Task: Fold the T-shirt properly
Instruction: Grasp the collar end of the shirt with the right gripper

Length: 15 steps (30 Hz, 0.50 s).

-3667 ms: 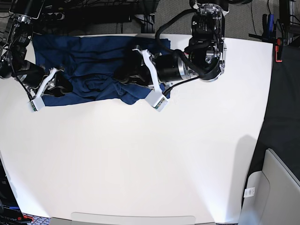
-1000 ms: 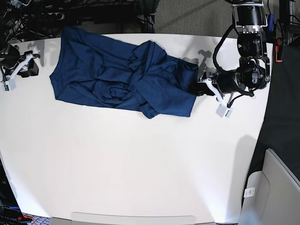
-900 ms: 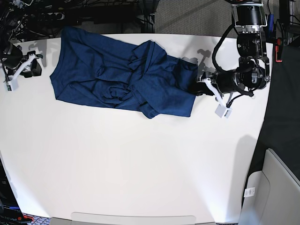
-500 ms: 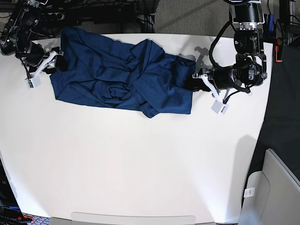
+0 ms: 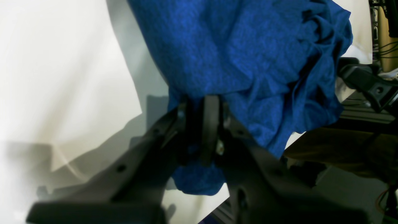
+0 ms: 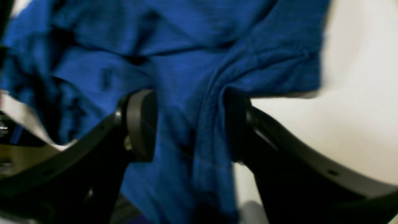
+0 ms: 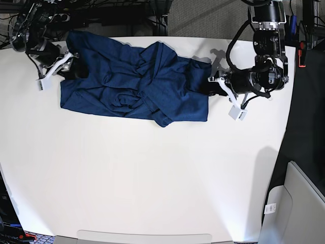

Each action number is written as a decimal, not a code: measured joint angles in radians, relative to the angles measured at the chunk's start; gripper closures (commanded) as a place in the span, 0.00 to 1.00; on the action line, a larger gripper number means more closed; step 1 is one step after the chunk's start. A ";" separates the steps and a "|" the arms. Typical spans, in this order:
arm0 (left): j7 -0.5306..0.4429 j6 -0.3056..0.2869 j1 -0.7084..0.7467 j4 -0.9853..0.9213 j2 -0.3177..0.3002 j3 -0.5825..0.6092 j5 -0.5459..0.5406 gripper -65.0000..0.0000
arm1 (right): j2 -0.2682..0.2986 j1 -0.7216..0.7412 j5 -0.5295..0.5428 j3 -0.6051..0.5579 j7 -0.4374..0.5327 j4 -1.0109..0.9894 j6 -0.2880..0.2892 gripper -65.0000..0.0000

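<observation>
Nearest me the white surface [image 7: 152,178] lies bare, and the shirt [image 7: 134,84] sits toward its far edge, spread out sideways in a rumpled dark blue heap with folds bunched up around its middle. One end of it reaches the far corner on the base view's left, the other stops close to the arm on that view's right. There the left gripper [image 7: 216,86] has its fingers pressed nearly together on the shirt's edge; from its own camera the left gripper [image 5: 202,130] pinches a gathered bit of cloth, and the shirt [image 5: 248,62] hangs out from that pinch. At the other end the right gripper [image 7: 63,66] is at the shirt's corner, its fingers spread wide. In its wrist view the right gripper [image 6: 189,124] straddles a raised ridge of the shirt [image 6: 174,62], one finger on either side, with cloth between them but not squeezed. That picture is blurred, so I can't tell whether the pads touch the fabric.
</observation>
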 measured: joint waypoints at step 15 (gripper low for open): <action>0.000 0.000 0.000 0.000 0.014 0.000 0.000 0.99 | -0.095 0.064 0.064 -0.003 0.018 -0.117 0.024 0.48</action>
